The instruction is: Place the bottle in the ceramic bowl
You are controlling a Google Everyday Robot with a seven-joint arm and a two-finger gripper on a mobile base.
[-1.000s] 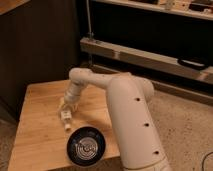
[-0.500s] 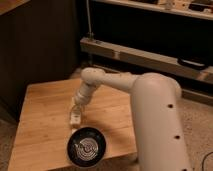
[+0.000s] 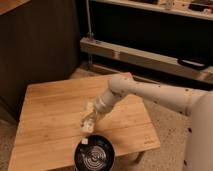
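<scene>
The whitish bottle (image 3: 87,126) hangs tilted in my gripper (image 3: 90,119), held a little above the wooden table. The gripper is shut on the bottle. My white arm reaches in from the right and ends over the table's middle front. The glossy black ceramic bowl (image 3: 95,155) with shiny rings inside sits on the table at its front edge, just below and slightly right of the bottle. The bottle's lower end is close to the bowl's far rim, with no contact visible.
The wooden table (image 3: 50,107) is small, with its edges near the bowl. A dark cabinet (image 3: 35,45) stands behind at the left. A metal shelf rail (image 3: 150,56) runs behind at the right. My arm's white body (image 3: 200,130) fills the right side.
My gripper has carried the bottle from the table's left middle to the right and toward the front, closer to the bowl. The bowl has moved a little to the right and toward the front.
</scene>
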